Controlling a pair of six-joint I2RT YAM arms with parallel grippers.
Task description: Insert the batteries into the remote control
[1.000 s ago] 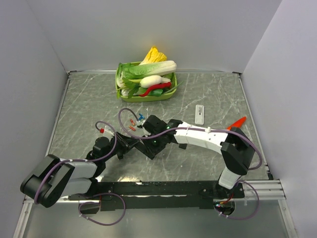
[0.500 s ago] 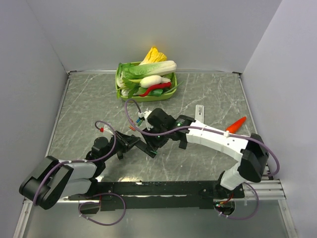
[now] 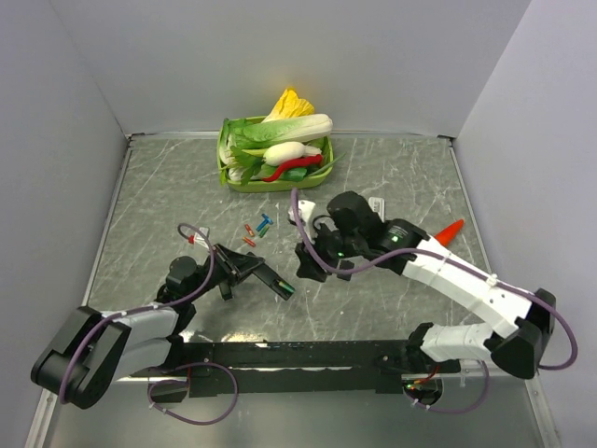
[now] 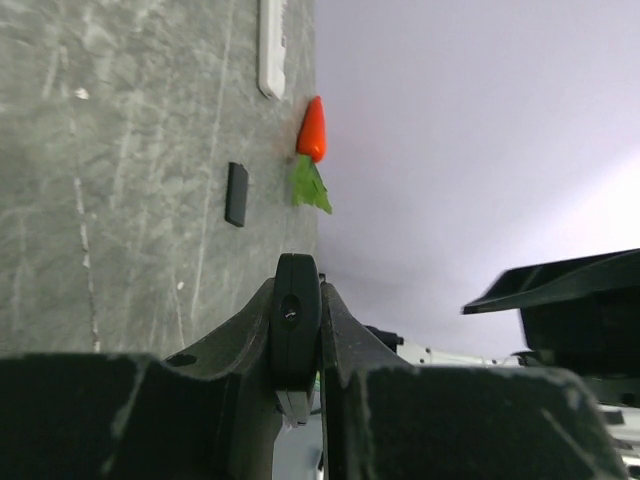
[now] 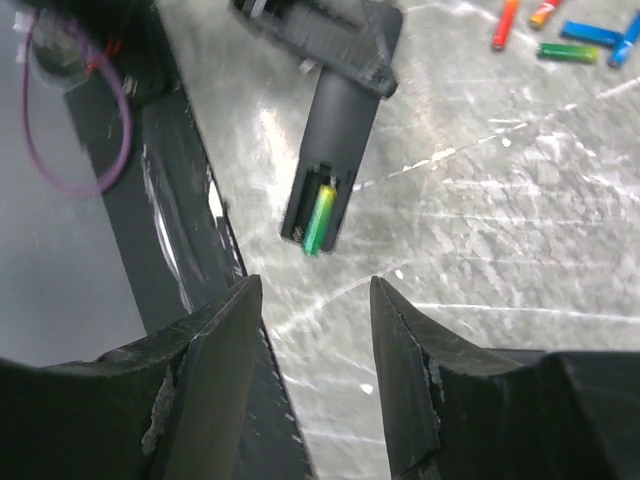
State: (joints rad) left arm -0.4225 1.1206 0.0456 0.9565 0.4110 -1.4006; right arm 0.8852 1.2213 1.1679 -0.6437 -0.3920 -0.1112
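Remote (image 3: 278, 282) clenched in left hand (image 3: 250, 269) — green battery (image 5: 320, 222) inside — right hand (image 5: 312, 295) released.

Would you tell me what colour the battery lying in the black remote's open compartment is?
The battery is green; the right wrist view shows it best.

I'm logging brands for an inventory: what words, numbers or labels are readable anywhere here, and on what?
None can be read.
Slim black remote control: no legible marking.
Small coloured cylinder batteries: wrappers too blurred.
Flat white remote control: too small to tell.
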